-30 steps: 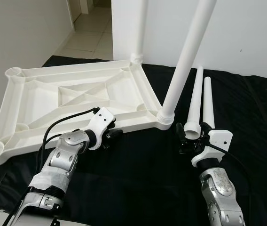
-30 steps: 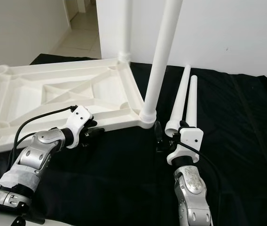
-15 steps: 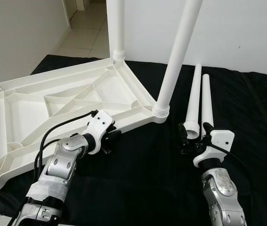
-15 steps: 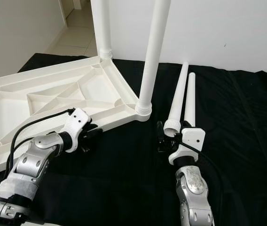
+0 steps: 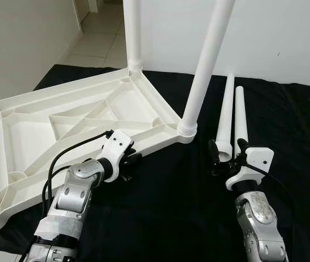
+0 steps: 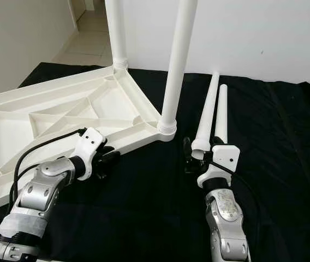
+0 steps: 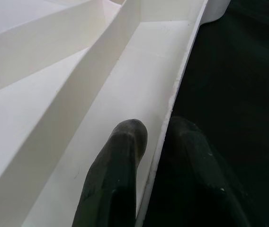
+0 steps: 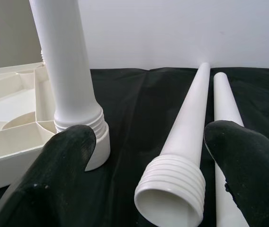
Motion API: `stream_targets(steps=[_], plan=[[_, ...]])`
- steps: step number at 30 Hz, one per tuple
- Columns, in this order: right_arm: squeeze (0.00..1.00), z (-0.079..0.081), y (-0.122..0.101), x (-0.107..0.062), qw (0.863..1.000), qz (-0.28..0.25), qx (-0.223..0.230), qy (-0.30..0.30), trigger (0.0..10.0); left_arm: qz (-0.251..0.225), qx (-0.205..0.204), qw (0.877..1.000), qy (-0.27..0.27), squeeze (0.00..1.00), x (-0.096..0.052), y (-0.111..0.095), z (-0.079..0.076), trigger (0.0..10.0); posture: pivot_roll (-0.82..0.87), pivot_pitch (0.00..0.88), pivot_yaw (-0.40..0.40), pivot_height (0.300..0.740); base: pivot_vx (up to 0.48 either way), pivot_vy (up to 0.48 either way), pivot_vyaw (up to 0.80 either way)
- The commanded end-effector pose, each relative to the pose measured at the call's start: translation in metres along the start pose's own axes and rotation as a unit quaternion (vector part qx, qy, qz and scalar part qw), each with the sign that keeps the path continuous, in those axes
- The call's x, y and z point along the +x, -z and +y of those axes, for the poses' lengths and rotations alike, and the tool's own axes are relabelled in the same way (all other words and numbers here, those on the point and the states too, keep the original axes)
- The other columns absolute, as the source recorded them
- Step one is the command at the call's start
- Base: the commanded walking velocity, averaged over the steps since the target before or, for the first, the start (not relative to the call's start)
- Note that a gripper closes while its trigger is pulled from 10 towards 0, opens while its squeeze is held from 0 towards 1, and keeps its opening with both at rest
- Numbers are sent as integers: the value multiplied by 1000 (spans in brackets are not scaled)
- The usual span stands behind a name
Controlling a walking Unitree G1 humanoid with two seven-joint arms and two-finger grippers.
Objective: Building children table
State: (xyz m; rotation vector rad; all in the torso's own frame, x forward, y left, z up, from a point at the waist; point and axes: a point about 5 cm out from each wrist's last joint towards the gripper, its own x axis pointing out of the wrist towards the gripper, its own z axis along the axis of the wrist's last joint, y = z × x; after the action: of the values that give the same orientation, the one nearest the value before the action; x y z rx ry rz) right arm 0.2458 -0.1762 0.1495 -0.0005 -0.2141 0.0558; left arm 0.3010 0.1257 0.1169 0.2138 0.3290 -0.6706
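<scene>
The white plastic tabletop lies upside down on a black cloth, ribs facing up. Two white legs stand screwed into its corners, one at the far corner and one at the near right corner. My left gripper is shut on the tabletop's near rim, one finger inside and one outside. Two loose legs lie side by side on the cloth to the right. My right gripper stands open astride the threaded end of the nearer-to-centre loose leg.
The black cloth spreads over the whole work surface, with bare room to the right of the loose legs. A white wall rises behind. Tiled floor shows past the far left corner.
The tabletop has swung with my left gripper: its far corner moved left, its left end came nearer, and the near leg leans less. The right gripper and loose legs have barely moved.
</scene>
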Motion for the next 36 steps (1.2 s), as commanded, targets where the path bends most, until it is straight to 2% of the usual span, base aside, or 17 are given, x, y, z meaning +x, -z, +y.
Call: stream_targets(steps=[1, 3, 4, 5, 8, 9, 10, 11, 12, 13, 14, 20, 21, 26, 27, 31, 36], plan=[[0, -1, 2, 1, 1000, 3, -6, 1, 10000, 97, -59, 973, -201, 0, -12, 47, 24, 0, -54, 72, 0, 740, 0, 0, 0], [0, -1, 2, 2, 1000, 2, -6, 0, 10000, 93, -61, 968, -224, 0, -14, 46, 29, 0, -49, 70, -3, 740, 0, 0, 0], [0, 1, 2, 3, 1000, 2, -7, -3, 10000, 82, -60, 966, -240, 0, -14, 42, 33, 1882, -49, 68, -4, 740, 0, 0, 0], [0, 1, 2, 5, 1000, 1, -7, -5, 10000, 77, -64, 961, -256, 0, -13, 39, 37, 863, -50, 66, -2, 740, 0, 0, 0], [0, 1, 2, 6, 1000, 0, -8, -6, 10000, 72, -66, 960, -264, 0, -13, 37, 38, 1569, -50, 65, -3, 740, 0, 0, 0], [0, 1, 1, 7, 1000, -1, -9, -6, 10000, 73, -63, 961, -261, 0, -11, 36, 37, 3961, -50, 63, -3, 740, 0, 0, 0], [0, 0, 1, 8, 1000, -2, -9, -5, 10000, 70, -60, 963, -251, 0, -8, 34, 34, 5451, -51, 64, -3, 740, 0, 0, 0], [0, 0, 1, 8, 1000, -3, -10, -4, 10000, 68, -59, 967, -240, 0, -5, 33, 30, 0, -55, 61, 2, 740, 0, 0, 0], [0, 0, 1, 8, 1000, -3, -10, -4, 10000, 68, -59, 967, -240, 0, -5, 33, 30, 0, -55, 61, 2, 740, 0, 0, 0], [0, 0, 1, 8, 1000, -3, -11, -4, 10000, 65, -50, 971, -223, 0, -1, 31, 24, 2941, -54, 59, -1, 740, 0, 0, 0], [0, 0, 1, 8, 1000, -3, -12, -3, 10000, 56, -43, 978, -198, 0, 4, 27, 17, 10000, -56, 57, 1, 740, 0, 0, 0], [0, 0, 1, 9, 1000, -4, -14, -2, 10000, 12, -29, 993, -117, 0, 20, 8, -7, 10000, -58, 51, 4, 740, 0, 0, 0], [0, 0, 2, 9, 1000, -4, -14, -3, 10000, 3, -38, 995, -97, 1000, 21, 5, -12, 10000, -59, 49, 7, 740, 0, 0, 0], [0, -1, 2, 11, 1000, -5, -17, -2, 10000, -20, 6, 999, -32, 1000, 23, -3, -27, 10000, -61, 47, 9, 740, 0, 0, 0], [0, -1, 2, 10, 1000, -5, -17, -2, 10000, -25, 15, 1000, -7, 0, 22, -5, -32, 10000, -61, 45, 9, 740, 0, 0, 0], [0, -1, 3, 10, 1000, -4, -18, -3, 10000, -41, 30, 997, 56, 0, 16, -10, -42, 10000, -59, 43, 9, 740, 0, 0, 0], [0, 1, 4, 12, 1000, -3, -17, -10, 10000, -48, 48, 993, 101, 0, 3, -11, -40, 10000, -56, 41, 7, 740, 0, 0, 0]])
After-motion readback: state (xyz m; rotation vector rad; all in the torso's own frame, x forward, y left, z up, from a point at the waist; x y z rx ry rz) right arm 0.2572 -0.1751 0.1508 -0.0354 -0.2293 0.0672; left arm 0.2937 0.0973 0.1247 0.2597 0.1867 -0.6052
